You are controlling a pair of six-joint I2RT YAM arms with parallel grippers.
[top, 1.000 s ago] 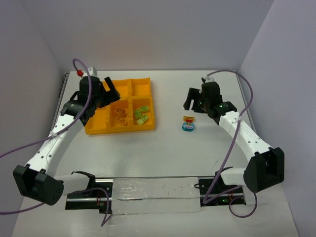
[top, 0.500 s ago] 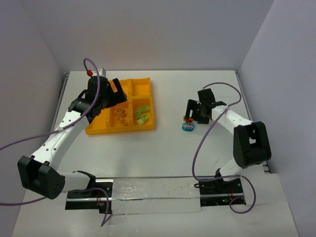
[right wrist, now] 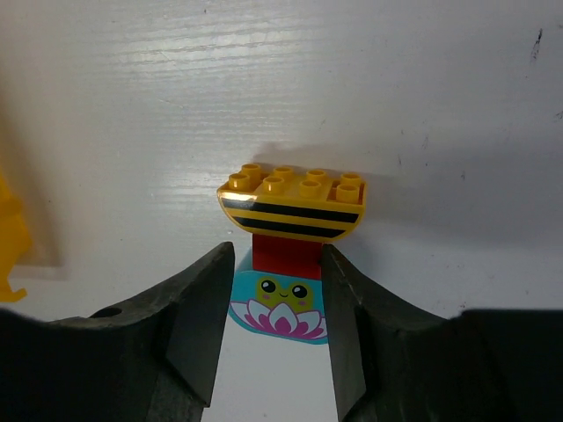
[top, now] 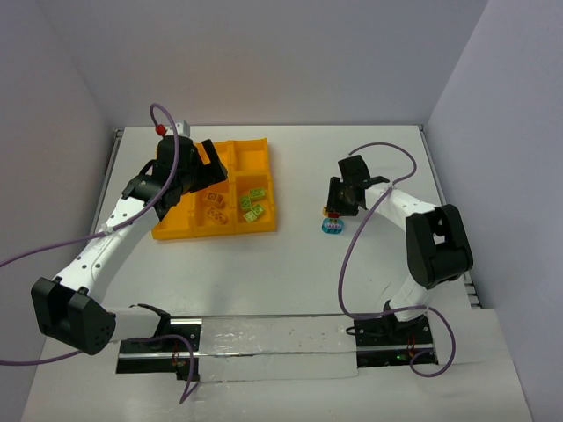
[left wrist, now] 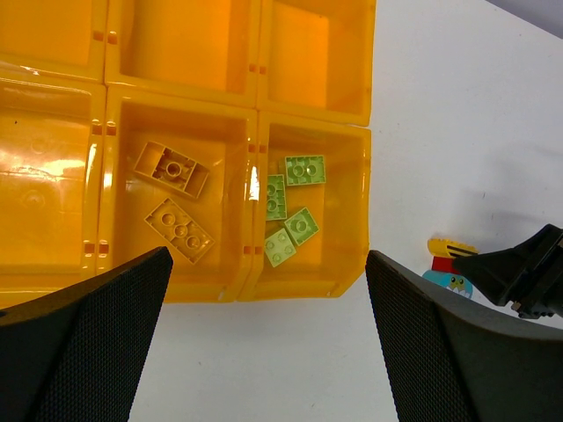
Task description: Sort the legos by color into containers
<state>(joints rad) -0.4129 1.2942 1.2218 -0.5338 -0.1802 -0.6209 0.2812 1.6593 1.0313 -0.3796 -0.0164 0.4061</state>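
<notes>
Four green legos (left wrist: pixel 304 169), two yellow legos (left wrist: pixel 179 230), one three-brick stack (right wrist: pixel 291 207) and one six-compartment tray (left wrist: pixel 255 88) are lying out

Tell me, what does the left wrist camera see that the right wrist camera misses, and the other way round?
Only the left wrist view looks inside the tray: two yellow bricks in one compartment, four green bricks in the next. Only the right wrist view shows the stack close up: black stripes on the yellow top brick, a red brick beneath, a smiling face on the blue brick below, and the right pincer with a finger on either side. Both show that stack on the white table, with the right pincer at it.
</notes>
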